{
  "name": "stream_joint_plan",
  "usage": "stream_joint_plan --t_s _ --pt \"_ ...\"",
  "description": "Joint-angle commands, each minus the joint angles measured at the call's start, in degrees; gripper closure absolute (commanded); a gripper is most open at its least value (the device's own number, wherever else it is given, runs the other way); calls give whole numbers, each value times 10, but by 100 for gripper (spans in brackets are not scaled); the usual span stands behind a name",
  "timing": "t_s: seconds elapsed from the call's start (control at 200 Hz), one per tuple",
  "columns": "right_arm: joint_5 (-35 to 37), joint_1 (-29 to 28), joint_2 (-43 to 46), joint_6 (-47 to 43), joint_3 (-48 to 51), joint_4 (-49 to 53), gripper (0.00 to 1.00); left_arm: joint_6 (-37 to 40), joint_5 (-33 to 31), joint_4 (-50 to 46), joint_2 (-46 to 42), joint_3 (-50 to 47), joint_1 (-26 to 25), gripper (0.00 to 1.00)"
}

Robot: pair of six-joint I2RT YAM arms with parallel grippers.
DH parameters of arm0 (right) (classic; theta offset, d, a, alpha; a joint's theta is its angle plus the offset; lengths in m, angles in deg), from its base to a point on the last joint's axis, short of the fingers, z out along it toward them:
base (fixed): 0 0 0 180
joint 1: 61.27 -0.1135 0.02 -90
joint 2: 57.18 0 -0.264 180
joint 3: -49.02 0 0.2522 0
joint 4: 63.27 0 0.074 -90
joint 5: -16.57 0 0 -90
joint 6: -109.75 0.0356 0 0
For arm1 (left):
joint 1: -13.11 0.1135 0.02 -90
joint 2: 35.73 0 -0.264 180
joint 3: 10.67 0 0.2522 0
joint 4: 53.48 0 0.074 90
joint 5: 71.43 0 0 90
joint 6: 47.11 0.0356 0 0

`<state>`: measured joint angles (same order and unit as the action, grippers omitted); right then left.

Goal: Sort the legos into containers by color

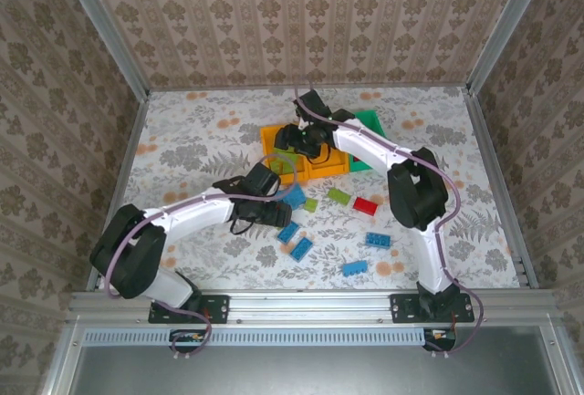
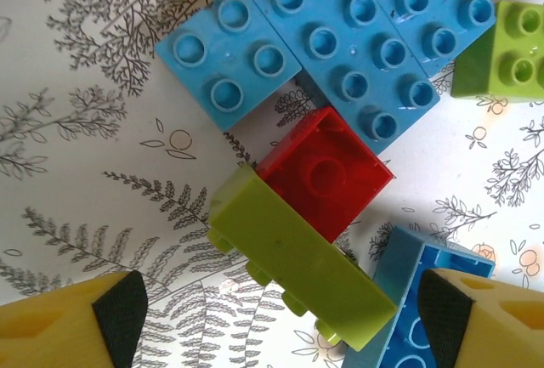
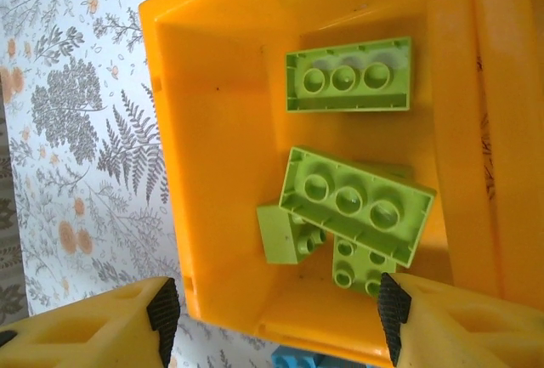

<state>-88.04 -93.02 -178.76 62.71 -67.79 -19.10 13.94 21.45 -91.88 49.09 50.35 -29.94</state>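
Observation:
My left gripper (image 2: 282, 321) is open low over a cluster of legos; its yellow fingers straddle a lime green brick (image 2: 297, 262) lying on its side. A red brick (image 2: 323, 177) touches it, with blue bricks (image 2: 357, 53) beyond and another blue brick (image 2: 412, 321) by the right finger. My right gripper (image 3: 279, 313) stands open above the left orange container (image 3: 195, 130), which holds several lime green bricks (image 3: 357, 202). From above, the right gripper (image 1: 297, 140) is over that orange container (image 1: 272, 135), and the left gripper (image 1: 274, 202) sits just in front of the row.
A second orange container (image 1: 328, 165) and a green one (image 1: 372, 124) stand to the right. Loose on the floral cloth are a red brick (image 1: 365, 205), green bricks (image 1: 338, 196) and blue bricks (image 1: 376, 239). Metal rails frame the table.

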Motion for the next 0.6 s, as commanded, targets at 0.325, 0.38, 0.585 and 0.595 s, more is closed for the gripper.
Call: stream_joint_plan --t_s 0.325,0.38,0.585,0.595 --pt "43 22 126 -29 66 7 24 -41 13 -18 46 32 -1 41" --pt "43 32 140 -27 88 7 24 -44 10 -19 49 32 -1 47" --pt "66 68 198 -37 170 0 23 -46 8 -22 49 26 1 69" --pt "69 68 201 -39 173 0 23 -46 8 -22 49 25 1 70"
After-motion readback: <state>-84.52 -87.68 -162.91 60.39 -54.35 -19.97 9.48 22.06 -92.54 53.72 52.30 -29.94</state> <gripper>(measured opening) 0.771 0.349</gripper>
